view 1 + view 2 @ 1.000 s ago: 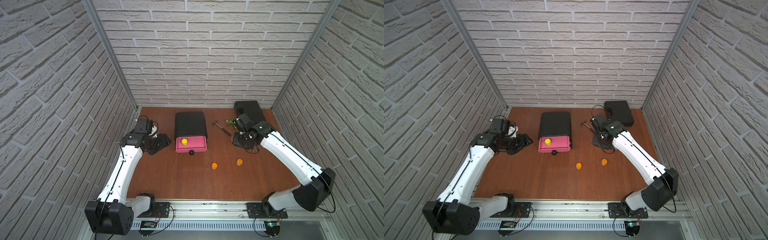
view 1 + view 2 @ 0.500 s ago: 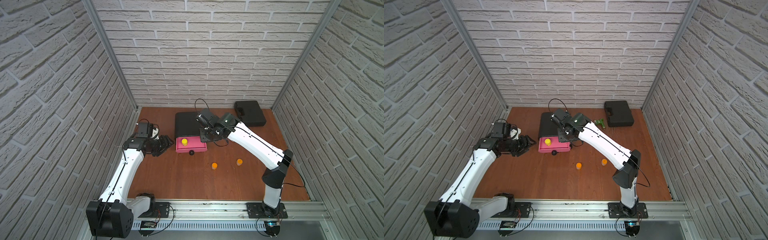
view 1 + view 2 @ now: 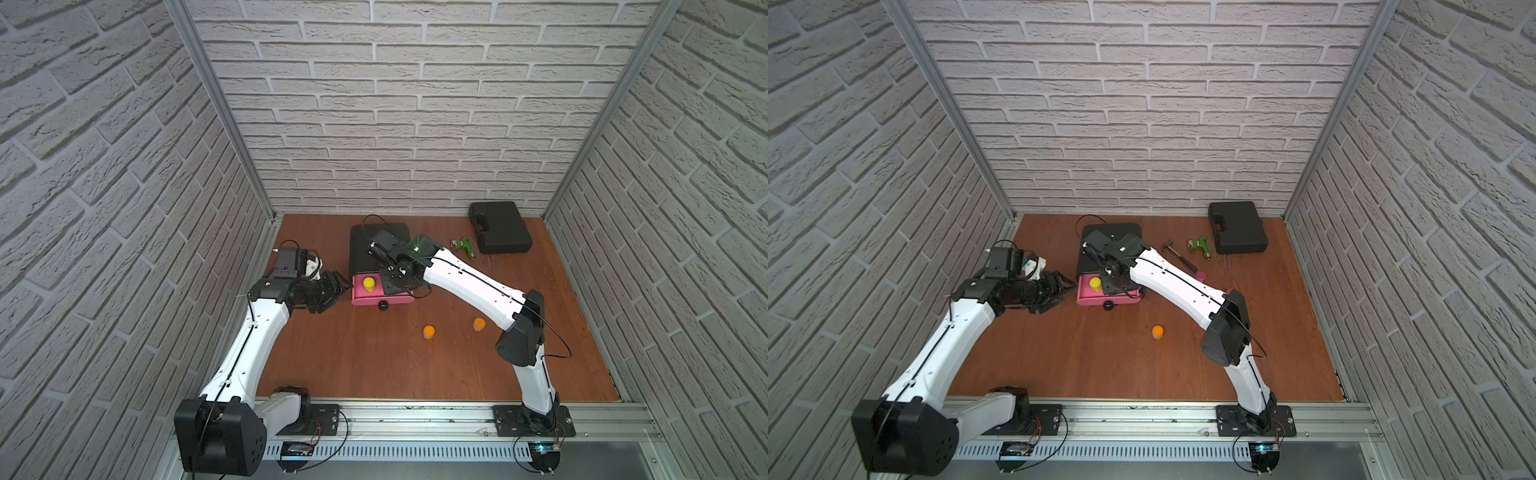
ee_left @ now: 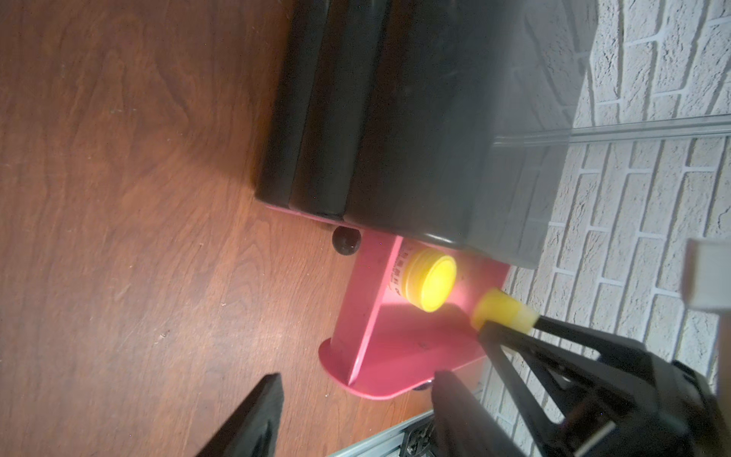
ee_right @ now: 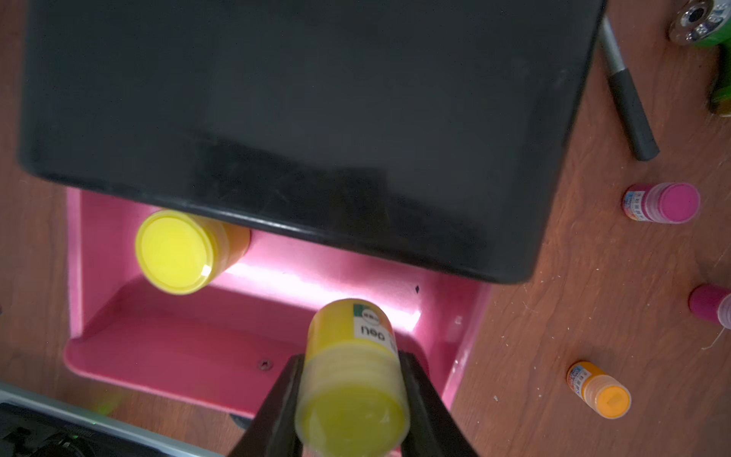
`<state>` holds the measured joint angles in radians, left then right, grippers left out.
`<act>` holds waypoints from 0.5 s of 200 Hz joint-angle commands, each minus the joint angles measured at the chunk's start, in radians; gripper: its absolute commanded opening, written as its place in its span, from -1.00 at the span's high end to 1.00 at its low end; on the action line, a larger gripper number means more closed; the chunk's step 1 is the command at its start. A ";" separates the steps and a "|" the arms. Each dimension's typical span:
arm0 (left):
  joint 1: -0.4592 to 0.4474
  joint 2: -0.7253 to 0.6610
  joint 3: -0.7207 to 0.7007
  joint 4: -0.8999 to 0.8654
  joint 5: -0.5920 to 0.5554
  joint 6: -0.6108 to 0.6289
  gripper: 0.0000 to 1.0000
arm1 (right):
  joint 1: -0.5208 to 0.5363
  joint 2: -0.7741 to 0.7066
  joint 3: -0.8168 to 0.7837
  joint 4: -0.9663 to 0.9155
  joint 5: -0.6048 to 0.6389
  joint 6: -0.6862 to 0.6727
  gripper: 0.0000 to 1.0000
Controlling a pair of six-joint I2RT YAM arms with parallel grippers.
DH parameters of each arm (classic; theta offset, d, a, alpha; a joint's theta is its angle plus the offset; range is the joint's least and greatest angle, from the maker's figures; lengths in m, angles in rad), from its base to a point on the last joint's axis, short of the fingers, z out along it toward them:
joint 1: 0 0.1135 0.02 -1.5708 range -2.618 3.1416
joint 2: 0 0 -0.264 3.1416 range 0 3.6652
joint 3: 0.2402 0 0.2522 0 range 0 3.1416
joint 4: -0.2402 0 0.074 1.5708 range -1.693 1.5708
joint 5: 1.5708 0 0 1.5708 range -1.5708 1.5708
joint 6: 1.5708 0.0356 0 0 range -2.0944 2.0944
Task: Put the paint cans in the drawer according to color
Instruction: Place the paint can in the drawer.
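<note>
The left arm [image 3: 245, 345] and right arm [image 3: 469, 286] have smooth white shells between bulky black joint housings, with a thin black cable running along each. Both are mounted on black plates bolted to a silver rail [image 3: 415, 417]. The left gripper [image 4: 360, 378] has plain black, wedge-shaped fingers [image 4: 253, 419]

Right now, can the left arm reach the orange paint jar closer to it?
Probably yes. The left gripper is open and empty beside the pulled-out drawer, and only bare table lies between it and that orange jar. The right arm reaches over the drawer, clear of that path.
</note>
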<state>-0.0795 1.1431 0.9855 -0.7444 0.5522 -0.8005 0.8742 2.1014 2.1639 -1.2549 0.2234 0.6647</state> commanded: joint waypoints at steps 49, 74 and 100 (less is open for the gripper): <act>-0.006 0.027 -0.013 0.025 0.039 -0.002 -0.21 | 0.003 0.044 0.057 0.031 0.011 0.000 0.17; -0.014 0.036 -0.013 0.013 0.033 -0.003 -0.20 | 0.002 0.036 0.057 0.021 0.012 0.005 0.02; -0.024 0.037 -0.008 0.002 0.032 -0.005 -0.17 | 0.002 0.012 0.060 0.019 -0.016 0.009 -0.05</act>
<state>-0.0921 1.1740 0.9855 -0.7387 0.5747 -0.8062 0.8745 2.1471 2.2005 -1.2381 0.2218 0.6659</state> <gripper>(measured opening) 0.590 0.515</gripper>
